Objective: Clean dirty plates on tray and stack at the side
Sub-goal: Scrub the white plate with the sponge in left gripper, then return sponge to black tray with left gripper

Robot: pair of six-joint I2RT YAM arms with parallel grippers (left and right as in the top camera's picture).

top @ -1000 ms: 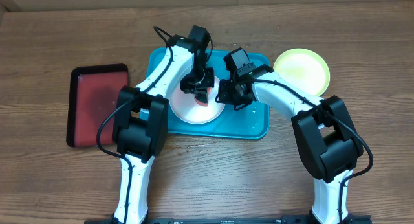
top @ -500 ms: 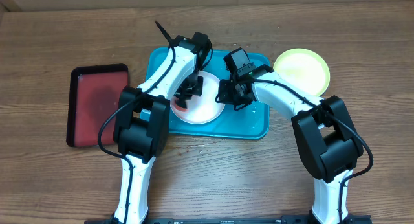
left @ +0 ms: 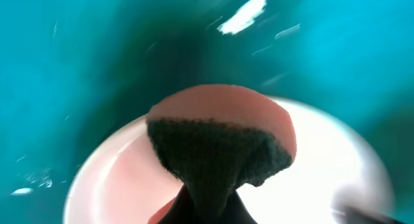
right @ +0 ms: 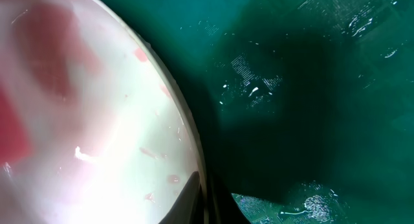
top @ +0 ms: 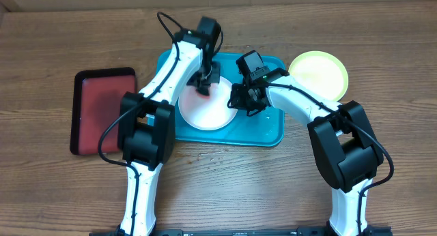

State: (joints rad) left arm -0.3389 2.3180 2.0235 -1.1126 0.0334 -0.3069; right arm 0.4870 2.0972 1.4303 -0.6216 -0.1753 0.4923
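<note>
From my remote station, the view from above runs across the wooden table (top: 382,45). At far left lies the black-rimmed red tray (top: 102,112), well apart from both grippers. Next, my left arm reaches over the teal tray (top: 263,130) at centre. The left gripper (top: 204,86) is clamped on a sponge (left: 220,130), pink on one face and dark green on the other. The left wrist camera shows the dark face pinched at the bottom edge of the frame, with the pink face farther from the lens. The sponge sits at the far rim of the white plate (top: 205,113), which lies inside the tray, in its left half. Whether sponge and plate touch I cannot tell through the blur. On the plate's right edge, the right gripper (top: 240,101) has its fingers closed on the rim. One fingertip (right: 189,197) is over the white surface and the other is on the tray side, as my right wrist camera shows. That view also picks up small pink specks (right: 139,54) scattered on the plate near the rim, and bright glints on the tray floor beside it. At far right, the green plate (top: 318,74) rests on the table, outside the tray and just beside its upper right corner.
</note>
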